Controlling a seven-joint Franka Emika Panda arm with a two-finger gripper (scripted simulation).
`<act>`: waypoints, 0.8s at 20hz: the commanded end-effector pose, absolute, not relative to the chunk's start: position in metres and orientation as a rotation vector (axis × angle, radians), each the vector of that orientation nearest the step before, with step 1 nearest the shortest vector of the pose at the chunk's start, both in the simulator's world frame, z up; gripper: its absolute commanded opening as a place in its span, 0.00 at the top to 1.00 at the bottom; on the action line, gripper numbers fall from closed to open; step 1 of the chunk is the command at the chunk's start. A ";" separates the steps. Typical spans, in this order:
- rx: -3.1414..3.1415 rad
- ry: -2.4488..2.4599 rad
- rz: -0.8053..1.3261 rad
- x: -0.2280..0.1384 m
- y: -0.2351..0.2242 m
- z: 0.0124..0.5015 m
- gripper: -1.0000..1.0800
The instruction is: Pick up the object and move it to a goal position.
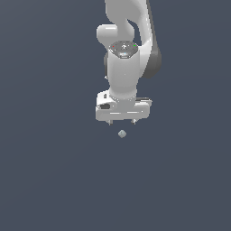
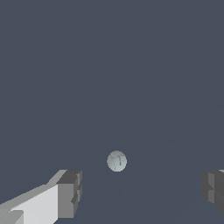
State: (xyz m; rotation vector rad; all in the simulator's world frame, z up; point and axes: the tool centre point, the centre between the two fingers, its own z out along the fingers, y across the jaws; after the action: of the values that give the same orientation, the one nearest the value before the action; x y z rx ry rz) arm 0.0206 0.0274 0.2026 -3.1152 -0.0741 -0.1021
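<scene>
From the exterior view we see only part of the white arm (image 1: 128, 49) reaching down, its claw (image 1: 122, 122) hanging just above the object (image 1: 122, 134), with a small gap between the short finger stubs and the lump. The wrist view gives us what that view hides: the two grey fingertips (image 2: 70, 192) stand wide apart, and the object (image 2: 117, 161) sits free between their lines, touching neither. The object is a pale grey-blue faceted lump, nearly round, so we can make out no long axis or heading. It lies on a plain dark slate surface (image 1: 45, 180) whose edges and corners fall outside both views, so we cannot place it by them. Only that flat surface surrounds the object.
</scene>
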 end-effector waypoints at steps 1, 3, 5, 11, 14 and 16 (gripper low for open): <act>-3.114 -0.073 -0.102 0.021 0.028 0.203 0.04; -3.115 -0.081 -0.101 0.020 0.028 0.201 0.04; -3.116 -0.099 -0.098 0.019 0.028 0.197 0.04; -3.120 -0.217 -0.078 0.012 0.029 0.168 0.04; -3.118 -0.313 -0.061 0.004 0.031 0.146 0.04; -3.113 -0.390 -0.047 -0.002 0.032 0.129 0.04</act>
State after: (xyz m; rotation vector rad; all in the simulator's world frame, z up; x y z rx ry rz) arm 0.0029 0.0313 0.1417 -3.1171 -0.3339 -0.0580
